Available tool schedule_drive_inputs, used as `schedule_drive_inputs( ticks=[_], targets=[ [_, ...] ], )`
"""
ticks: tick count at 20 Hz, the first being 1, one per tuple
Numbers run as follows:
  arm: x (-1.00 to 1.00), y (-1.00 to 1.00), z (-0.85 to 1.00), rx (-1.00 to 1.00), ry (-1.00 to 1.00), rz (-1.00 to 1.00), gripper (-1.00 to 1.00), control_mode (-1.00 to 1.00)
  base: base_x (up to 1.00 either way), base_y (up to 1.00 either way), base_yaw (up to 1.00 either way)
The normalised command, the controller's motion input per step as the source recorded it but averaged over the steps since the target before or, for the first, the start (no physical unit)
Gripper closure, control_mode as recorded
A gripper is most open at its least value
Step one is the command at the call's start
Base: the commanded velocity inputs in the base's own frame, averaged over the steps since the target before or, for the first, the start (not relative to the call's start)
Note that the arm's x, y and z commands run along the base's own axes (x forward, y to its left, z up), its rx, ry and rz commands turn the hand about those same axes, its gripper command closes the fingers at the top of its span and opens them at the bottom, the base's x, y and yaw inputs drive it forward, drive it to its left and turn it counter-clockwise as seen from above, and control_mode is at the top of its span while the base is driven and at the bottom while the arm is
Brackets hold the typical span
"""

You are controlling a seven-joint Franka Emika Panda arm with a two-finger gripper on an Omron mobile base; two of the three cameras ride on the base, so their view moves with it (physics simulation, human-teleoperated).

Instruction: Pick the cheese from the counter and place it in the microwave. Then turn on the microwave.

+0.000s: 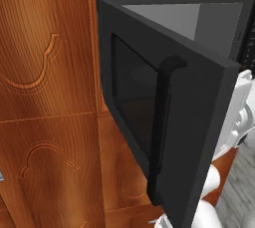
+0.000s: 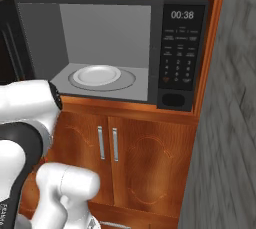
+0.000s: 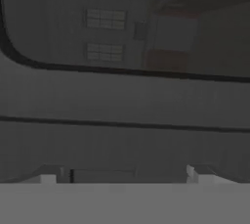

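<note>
The microwave (image 2: 107,48) sits in a wall of cabinets, door (image 1: 164,122) swung out to the left, handle (image 1: 162,132) on the door's outer face. Inside, a plate (image 2: 97,75) lies on the turntable (image 2: 127,80), middle of the floor. The button panel (image 2: 181,53) is right of the cavity. Below it, two cabinet doors (image 2: 145,168) with handles (image 2: 108,144) side by side.

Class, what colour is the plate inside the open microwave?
White; the plate sits on the grey floor of the microwave, clearest in the right base view.
</note>
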Motion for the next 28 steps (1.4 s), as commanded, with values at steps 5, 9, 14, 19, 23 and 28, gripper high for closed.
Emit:
schedule_drive_inputs(
  ticks=[5, 9, 14, 19, 23, 28],
  targets=[
    [-0.05, -0.18, 0.09, -0.13, -0.43, -0.11, -1.00, -1.00, 0.00, 0.00, 0.00],
    [0.33, -0.64, 0.01, -0.26, -0.41, -0.28, -1.00, -1.00, 0.00, 0.00, 0.00],
    [0.28, -0.77, 0.22, -0.23, -0.26, -0.29, -1.00, -1.00, 0.00, 0.00, 0.00],
    [0.10, -0.64, 0.13, -0.29, -0.21, -0.36, -1.00, -1.00, 0.00, 0.00, 0.00],
    [0.06, -0.61, 0.00, -0.32, -0.15, -0.37, -1.00, -1.00, 0.00, 0.00, 0.00],
    [0.16, -0.31, 0.00, -0.27, -0.03, -0.38, -1.00, -1.00, 0.00, 0.00, 0.00]
  ],
)
